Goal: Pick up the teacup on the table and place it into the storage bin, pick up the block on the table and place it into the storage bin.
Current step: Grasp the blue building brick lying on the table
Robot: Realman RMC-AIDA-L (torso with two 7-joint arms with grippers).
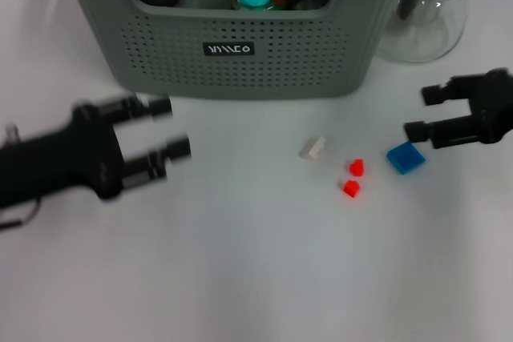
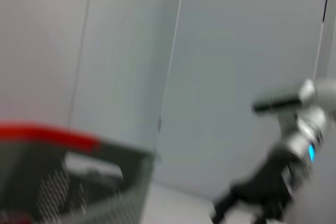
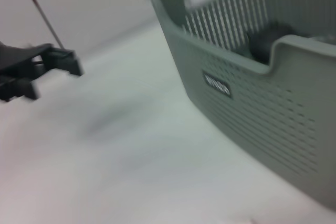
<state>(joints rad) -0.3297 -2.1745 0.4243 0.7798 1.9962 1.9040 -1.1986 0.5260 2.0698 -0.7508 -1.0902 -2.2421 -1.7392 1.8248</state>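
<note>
At the tabletop's far edge my storage bin (image 1: 240, 54) already holds cups — blocks remain; my right gripper (image 1: 418, 114), spread and empty, hovers beside the blue block (image 1: 406, 158), left gripper (image 1: 170, 127) spread too.

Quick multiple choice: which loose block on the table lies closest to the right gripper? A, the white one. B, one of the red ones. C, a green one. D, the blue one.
D: in the head view the blue block lies just below the open right gripper, while the white block and the two red blocks lie farther toward the table's middle.
</note>
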